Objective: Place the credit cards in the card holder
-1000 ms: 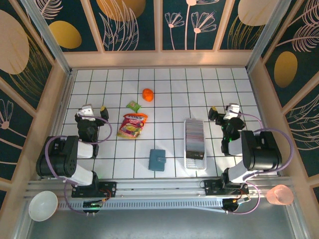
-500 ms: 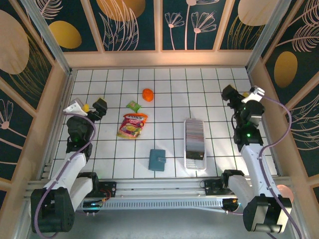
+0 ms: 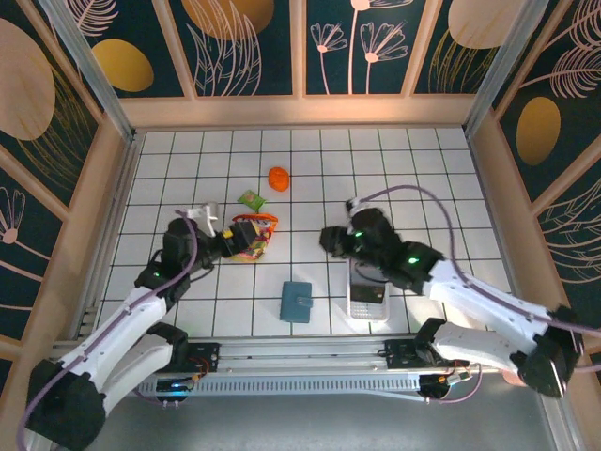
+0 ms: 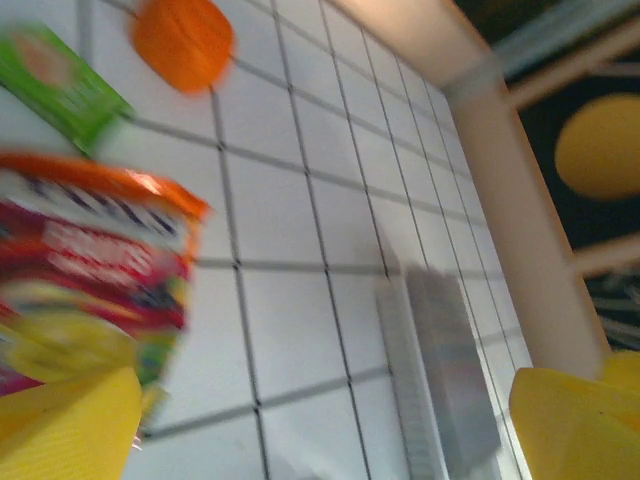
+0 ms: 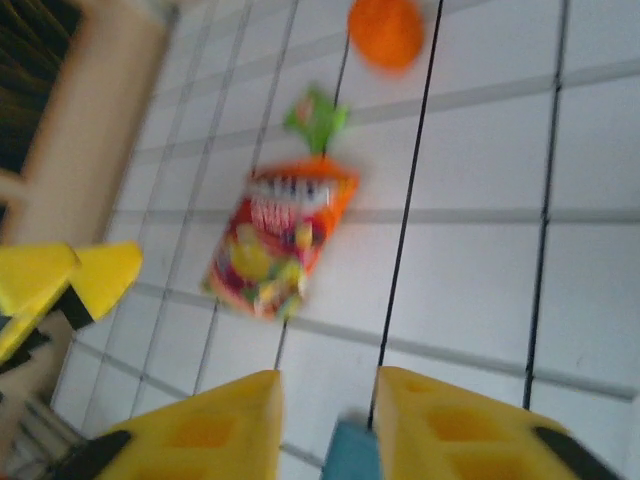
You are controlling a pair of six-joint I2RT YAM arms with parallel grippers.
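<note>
The teal card holder [image 3: 297, 302] lies closed on the white tiles near the front. It also peeks between my right gripper's yellow fingers [image 5: 205, 430] as a teal corner [image 5: 352, 458] far beneath them. The credit cards [image 4: 455, 370] stand in a grey row in the long white tray [image 3: 368, 303]; from above my right arm covers most of them. My right gripper [image 3: 331, 240] hovers left of the tray's far end, jaws narrowed with a clear gap and nothing in it. Wide open, my left gripper [image 3: 230, 242] hovers high above the snack pouch [image 3: 252, 235].
A green packet [image 3: 251, 199] and an orange object [image 3: 278, 178] lie behind the pouch. Wooden walls ring the tiled floor. A white bowl [image 3: 80, 387] and a pink cup [image 3: 526, 368] sit outside the front rail.
Both arms have swung in from the side walls toward the middle. The left gripper moved high over the pouch, the right came over the tray's far end, and its jaws have narrowed.
</note>
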